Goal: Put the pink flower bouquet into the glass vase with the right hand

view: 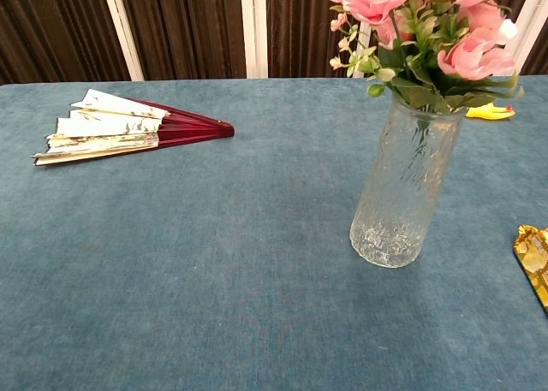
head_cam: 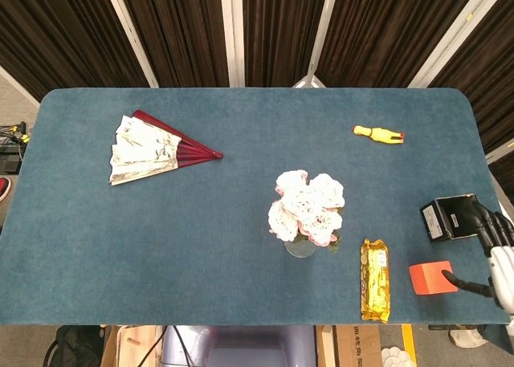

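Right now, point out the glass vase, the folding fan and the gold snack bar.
glass vase (view: 402,194), chest view, middle of its wall.
folding fan (head_cam: 148,148), head view, paper leaf.
gold snack bar (head_cam: 374,279), head view, wrapper middle.

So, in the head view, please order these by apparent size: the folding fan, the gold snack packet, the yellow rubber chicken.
1. folding fan
2. gold snack packet
3. yellow rubber chicken

All lie flat on the table, so the order seems reliable.

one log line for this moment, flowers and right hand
pink flower bouquet: upright in glass vase | right robot hand: empty, fingers apart, at table's right edge | left: not in view
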